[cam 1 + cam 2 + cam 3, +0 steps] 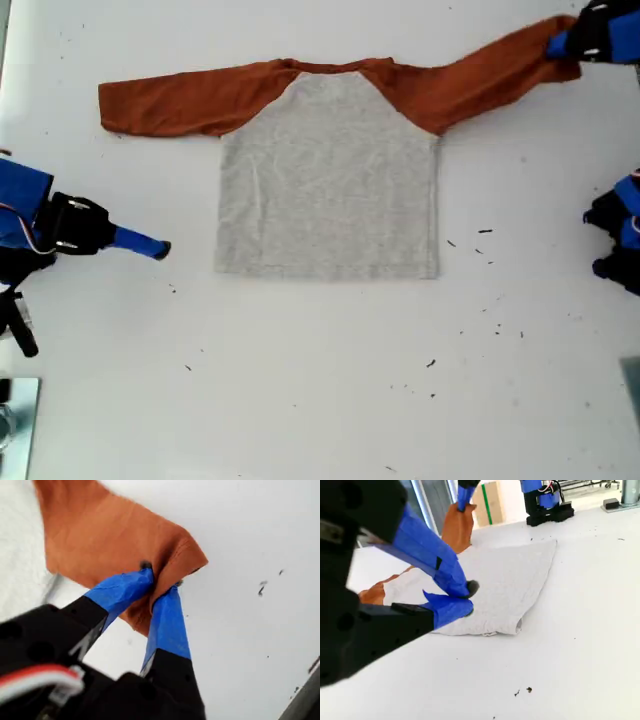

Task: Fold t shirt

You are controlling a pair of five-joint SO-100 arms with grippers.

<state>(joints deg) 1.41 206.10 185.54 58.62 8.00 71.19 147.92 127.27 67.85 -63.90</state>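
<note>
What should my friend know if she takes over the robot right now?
My first gripper is shut on the cuff of one rust-orange sleeve, at the exterior view's top right.
My second gripper holds nothing and sits off the shirt, at the exterior view's left.
The t shirt lies flat on the white table, the other sleeve spread out.
Done: one sleeve gripped. Left: every fold.
</note>
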